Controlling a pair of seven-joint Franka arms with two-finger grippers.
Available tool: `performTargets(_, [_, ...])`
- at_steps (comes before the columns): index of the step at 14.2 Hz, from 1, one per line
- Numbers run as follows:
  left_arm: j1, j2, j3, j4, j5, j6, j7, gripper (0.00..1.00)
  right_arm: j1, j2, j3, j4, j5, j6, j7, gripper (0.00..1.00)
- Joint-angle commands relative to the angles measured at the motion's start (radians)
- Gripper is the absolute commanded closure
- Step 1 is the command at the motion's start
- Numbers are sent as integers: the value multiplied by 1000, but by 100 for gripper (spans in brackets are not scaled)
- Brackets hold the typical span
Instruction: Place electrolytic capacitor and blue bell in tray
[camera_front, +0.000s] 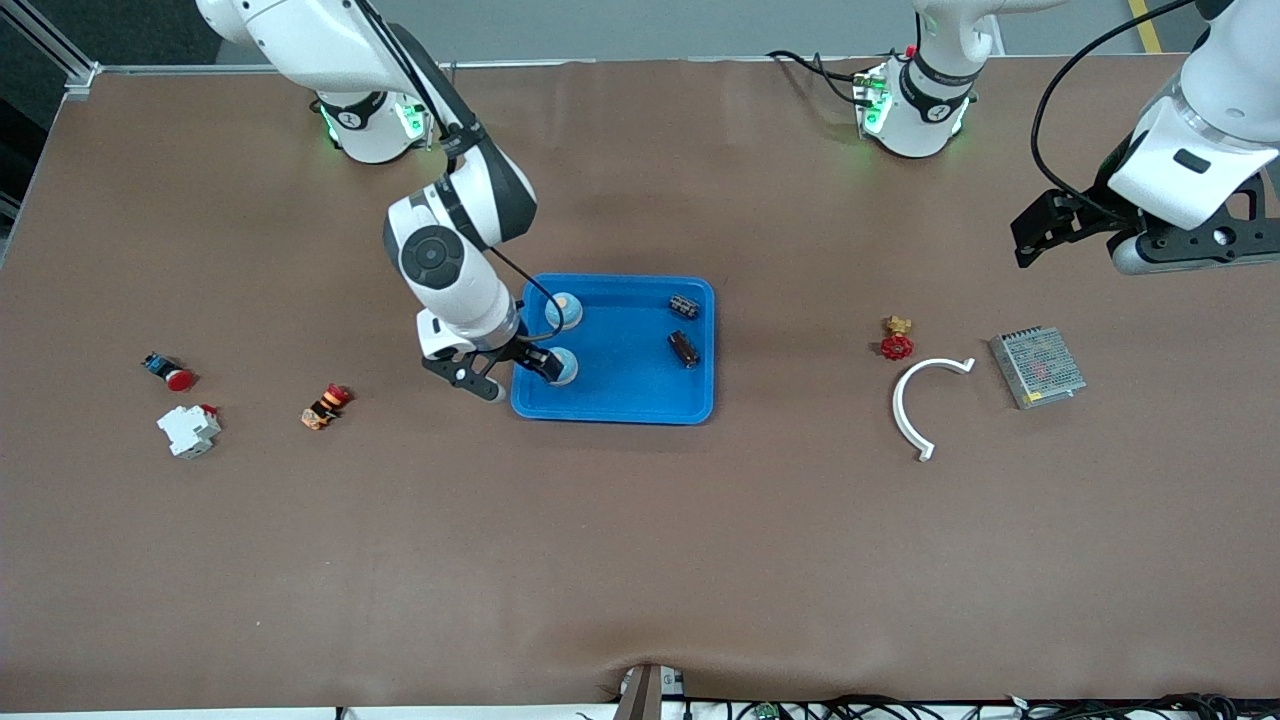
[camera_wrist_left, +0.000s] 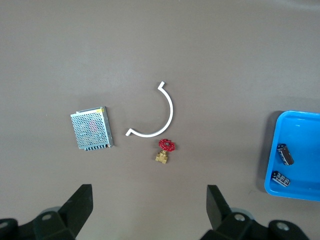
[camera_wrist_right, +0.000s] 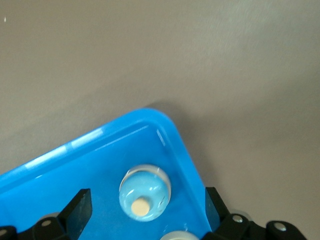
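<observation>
Tray (camera_front: 612, 400), shallow bright-blue plastic with rounded corners; my right tool (camera_front: 520, 368) gapes over it, my left tool (camera_wrist_left: 147, 210) waits agape.

front: high, faces robots | wrists: look down, right close | shared: tray (camera_front: 640, 400), perhaps more

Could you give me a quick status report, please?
Right tool open over tray. Left tool open, waiting. Two bells, two capacitors in tray.
</observation>
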Motion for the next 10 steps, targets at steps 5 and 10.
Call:
performTargets(5, [6, -19, -11, 11, -17, -12, 19, 0, -179, -7, 10, 109, -10, -119, -281, 0])
performTargets(10, [7, -25, -13, 11, -17, -29, 23, 0, -293, -17, 5, 144, -91, -205, -427, 0])
